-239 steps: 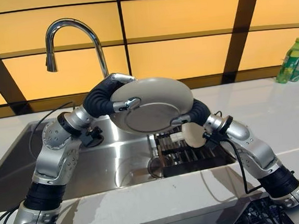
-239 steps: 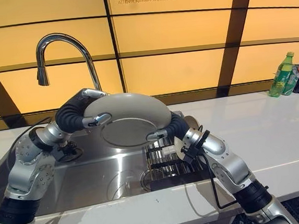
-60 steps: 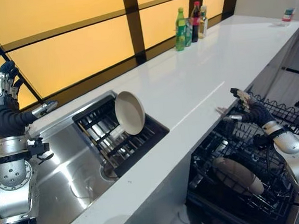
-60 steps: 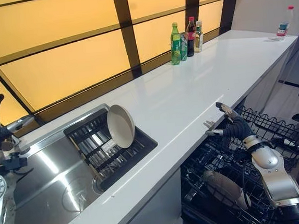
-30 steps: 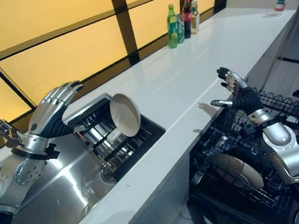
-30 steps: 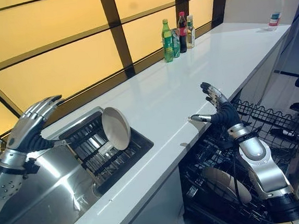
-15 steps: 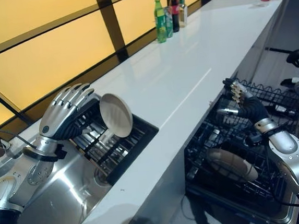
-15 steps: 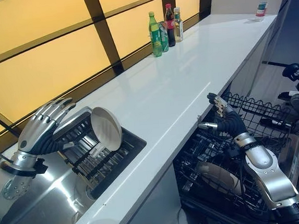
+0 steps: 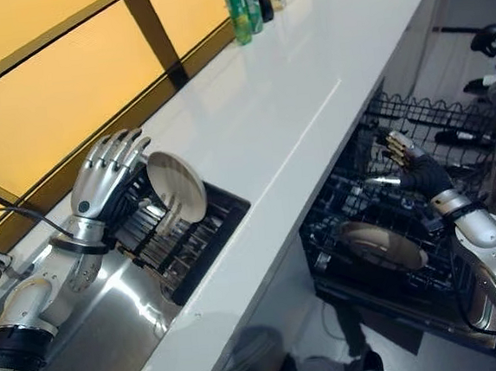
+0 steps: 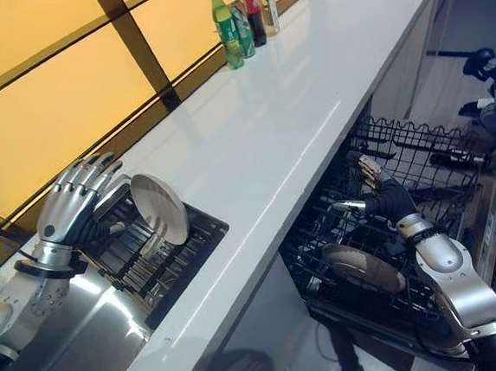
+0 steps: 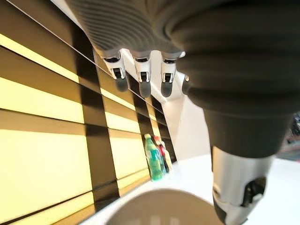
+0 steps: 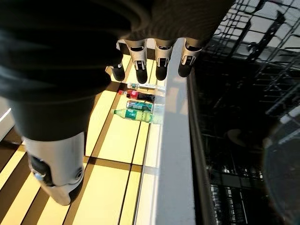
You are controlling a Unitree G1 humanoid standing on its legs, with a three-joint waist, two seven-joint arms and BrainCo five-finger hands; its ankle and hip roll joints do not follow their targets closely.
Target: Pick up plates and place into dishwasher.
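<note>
Round cream plate [image 9: 177, 186] upright in ribbed rack [image 9: 192, 242] (black), left hand [image 9: 104, 176] beside

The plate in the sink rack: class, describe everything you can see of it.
The plate is round, pale cream, smooth like ceramic, with a shallow raised rim. It stands on edge in the dark slotted rack set in the steel sink, its face turned toward the left hand. The open left hand is right beside it; contact cannot be told.

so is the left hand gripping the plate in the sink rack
No, the left hand is open with straight fingers just beside the plate, which stands in the sink rack.
</note>
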